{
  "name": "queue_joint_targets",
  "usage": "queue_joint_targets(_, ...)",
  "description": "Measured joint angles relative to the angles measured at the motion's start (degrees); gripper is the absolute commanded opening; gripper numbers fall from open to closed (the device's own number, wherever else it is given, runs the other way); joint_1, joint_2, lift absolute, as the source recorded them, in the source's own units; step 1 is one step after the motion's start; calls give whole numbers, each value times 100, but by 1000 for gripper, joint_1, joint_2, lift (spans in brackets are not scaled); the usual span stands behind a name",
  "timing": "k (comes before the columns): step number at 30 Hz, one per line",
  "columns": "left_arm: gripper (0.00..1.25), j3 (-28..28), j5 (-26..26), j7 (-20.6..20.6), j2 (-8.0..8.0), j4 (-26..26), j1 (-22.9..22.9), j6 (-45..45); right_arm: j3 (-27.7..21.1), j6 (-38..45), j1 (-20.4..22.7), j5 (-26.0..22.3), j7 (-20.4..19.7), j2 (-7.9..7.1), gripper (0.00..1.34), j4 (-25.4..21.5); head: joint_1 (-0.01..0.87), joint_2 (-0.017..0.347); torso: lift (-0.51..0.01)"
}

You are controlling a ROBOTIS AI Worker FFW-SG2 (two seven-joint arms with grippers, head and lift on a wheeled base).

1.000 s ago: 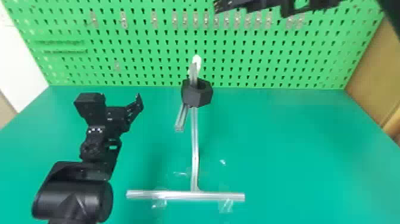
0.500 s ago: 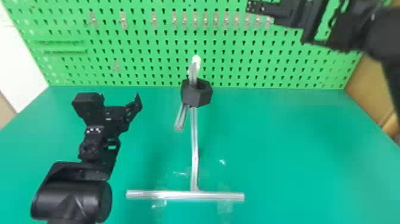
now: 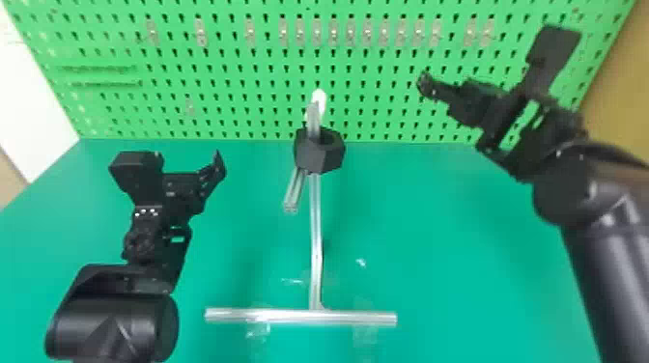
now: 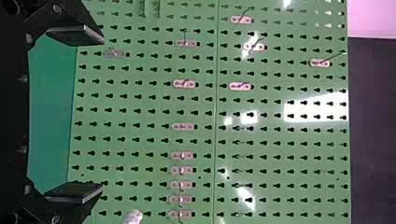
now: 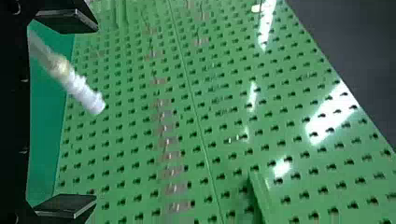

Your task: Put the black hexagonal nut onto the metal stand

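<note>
At the far left, a white surface stands beside the green pegboard. The left arm comes in from the bottom edge over the green table. At its end, the left gripper is above the table, well apart from the nut, its tips toward the pegboard. In the left wrist view its fingers are spread wide, both facing the pegboard, with the white tip of the stand farther off.

In the middle, the base bar of the metal stand lies across the table, with clear patches beside and under it. A bar runs from the base bar toward the nut. The black hexagonal nut is on the stand, around its upper bar, which comes out of the nut's hole and ends near the white tip. A short bar end shows just below the nut, on its left. Clips line the pegboard behind.

To the right of the nut, and apart from it, the right gripper is in front of the pegboard. In the right wrist view its fingers are wide apart, with the white tip visible beyond them. The right arm crosses the table's right side; behind it is a brown panel.
</note>
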Motion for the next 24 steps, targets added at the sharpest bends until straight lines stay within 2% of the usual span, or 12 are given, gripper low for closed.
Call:
queue_joint_targets(6,1077,-19,0,28,0,0,-11,-6,-76,-711,353,760,-237,151,1339,243,693,81,-1)
queue_joint_targets(12,1077,-44,1,71,-1,0,-24,-6,-205,-1494,657,1254,-349,332,1339,588,693,81,-1)
queue_joint_targets(16,1077,-61,6,90,-6,1,-22,-6,-257,-1909,799,1504,-392,416,1339,775,693,81,-1)
queue_joint_targets(24,1077,-101,15,97,-14,40,-33,-6,-228,-2330,1057,1734,-456,487,1339,941,693,81,-1)
